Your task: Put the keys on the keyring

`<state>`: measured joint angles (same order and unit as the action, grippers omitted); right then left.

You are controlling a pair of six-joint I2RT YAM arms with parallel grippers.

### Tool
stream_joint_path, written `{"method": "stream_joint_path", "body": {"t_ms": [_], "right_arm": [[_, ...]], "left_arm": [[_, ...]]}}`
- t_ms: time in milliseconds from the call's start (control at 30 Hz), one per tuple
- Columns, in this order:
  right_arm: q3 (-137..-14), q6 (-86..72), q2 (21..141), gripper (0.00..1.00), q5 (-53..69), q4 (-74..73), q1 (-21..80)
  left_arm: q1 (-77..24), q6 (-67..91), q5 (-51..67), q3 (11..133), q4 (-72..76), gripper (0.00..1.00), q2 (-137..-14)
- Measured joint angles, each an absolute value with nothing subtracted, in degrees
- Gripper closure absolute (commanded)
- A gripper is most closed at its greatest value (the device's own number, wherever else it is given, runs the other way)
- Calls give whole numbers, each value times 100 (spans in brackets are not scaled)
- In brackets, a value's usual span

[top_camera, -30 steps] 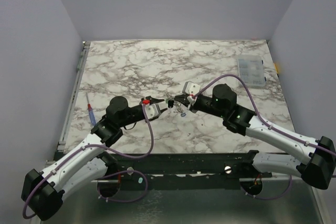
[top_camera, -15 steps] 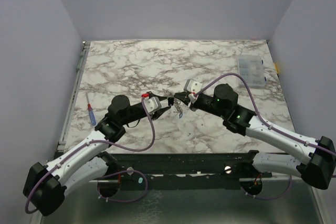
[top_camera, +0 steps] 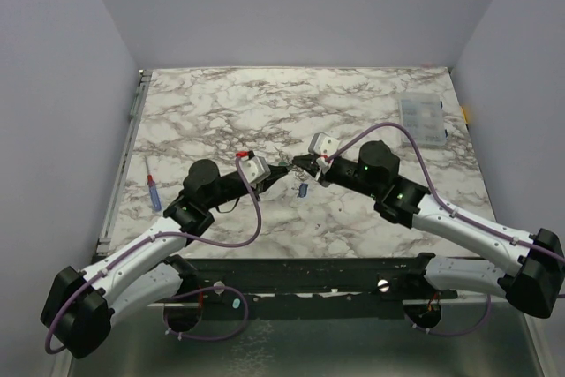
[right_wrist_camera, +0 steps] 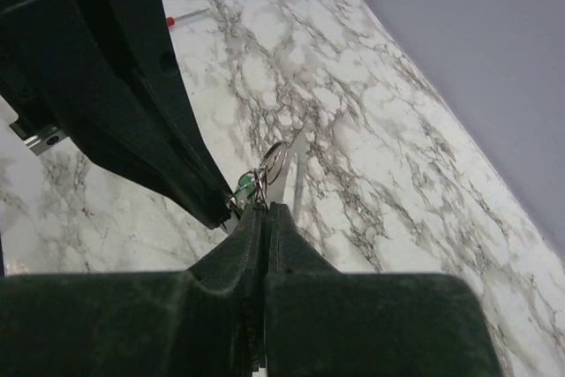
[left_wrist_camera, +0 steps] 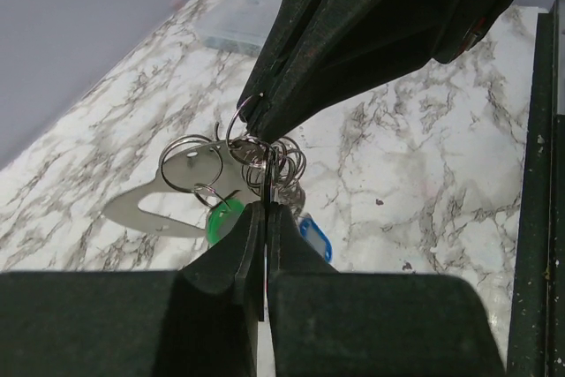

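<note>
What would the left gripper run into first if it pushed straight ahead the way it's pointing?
The keyring that the left gripper pinches at its tip, then almost at once the right gripper, which holds the same rings from the opposite side. The exact gap is hard to judge.

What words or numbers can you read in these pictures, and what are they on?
None: no word, number or sign can be read anywhere.
The green key head and the blue key head show no writing.
The clear box and the pen-like tool are too small and blurred to tell.
</note>
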<state>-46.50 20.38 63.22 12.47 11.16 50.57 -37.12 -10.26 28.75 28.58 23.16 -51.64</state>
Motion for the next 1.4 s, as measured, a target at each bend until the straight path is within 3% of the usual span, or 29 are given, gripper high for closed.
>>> {"method": "stream_joint_path", "body": {"t_ms": [1100, 1233, 1400], "right_arm": [[-4611, 2038, 6646, 96, 974, 930, 5054], [-4611, 2023, 6779, 84, 978, 923, 5054], [-4611, 1946, 6888, 49, 982, 923, 5054]], "left_arm": [[-3391, -1806, 2808, 3148, 1146, 100, -4987], [-3376, -1815, 2729, 3148, 1052, 100, -4976], [-3347, -1855, 2561, 3148, 1009, 100, -4928]]}}
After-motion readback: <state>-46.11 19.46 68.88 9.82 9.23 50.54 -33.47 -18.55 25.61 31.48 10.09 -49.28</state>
